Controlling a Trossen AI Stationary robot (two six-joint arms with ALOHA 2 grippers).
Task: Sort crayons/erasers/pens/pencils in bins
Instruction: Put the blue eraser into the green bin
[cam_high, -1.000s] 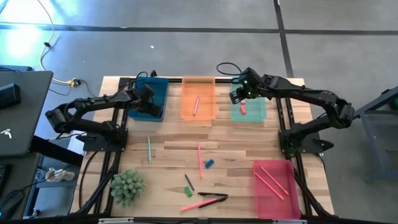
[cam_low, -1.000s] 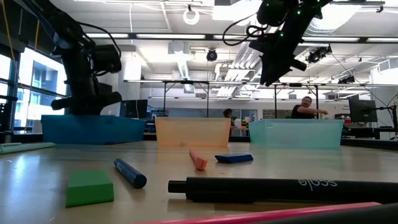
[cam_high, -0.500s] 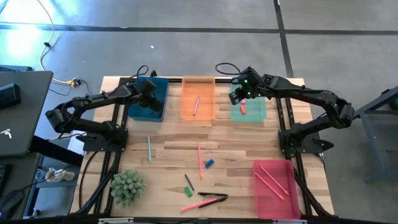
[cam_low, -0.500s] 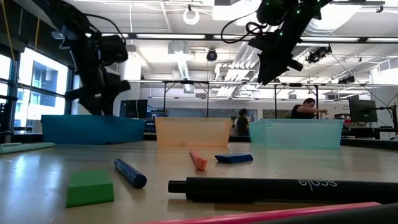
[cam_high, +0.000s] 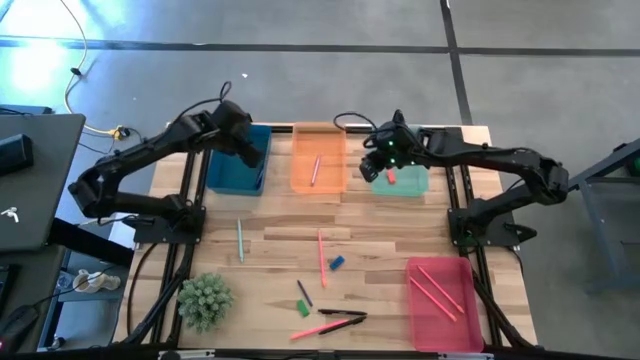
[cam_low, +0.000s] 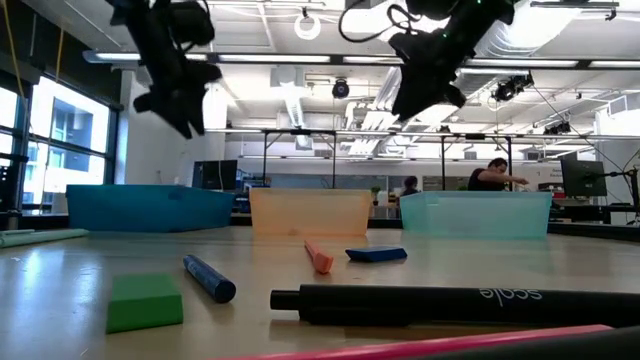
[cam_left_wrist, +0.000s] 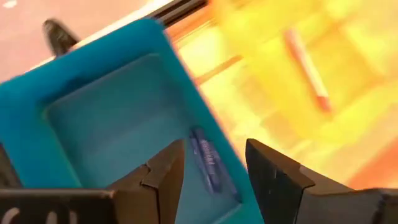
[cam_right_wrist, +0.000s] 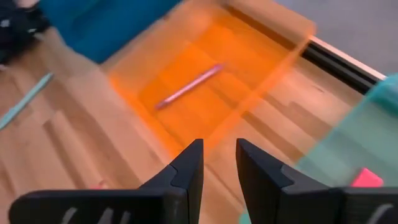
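The left gripper (cam_high: 243, 146) is held above the blue bin (cam_high: 236, 172), with its jaws parted and nothing between them. In the left wrist view a dark blue stick (cam_left_wrist: 206, 163), probably a pen or a crayon, is seen lying inside the blue bin, near one of its long walls. So a drop into this bin seems to be just finished, and the step in hand is judged to be the withdrawal and the reach for a next item.

The right gripper (cam_high: 382, 160) is raised at the edge of the green bin (cam_high: 405, 182) on the side nearer the orange bin (cam_high: 319, 170). Its fingers (cam_right_wrist: 188, 168) are set close together, with a narrow gap and nothing seen between them. A red-orange eraser (cam_high: 391, 175) lies in the green bin, and one thin pink stick (cam_high: 315, 169) lies in the orange bin.

On the surface, on the side of the orange bin away from the back edge, several things are not yet sorted: a blue eraser (cam_high: 337, 263), a green eraser (cam_high: 301, 308), a teal stick (cam_high: 240, 239), a long pink stick (cam_high: 321, 255) and dark pens (cam_high: 341, 313).

To do the step well, the left gripper should be lifted clear of the blue bin's wall before it is moved sideways, so that the bin is not dragged. The jaws should be left parted and turned across the axis of the next stick. The erasers are best left for the right arm, since the green bin is on its side.
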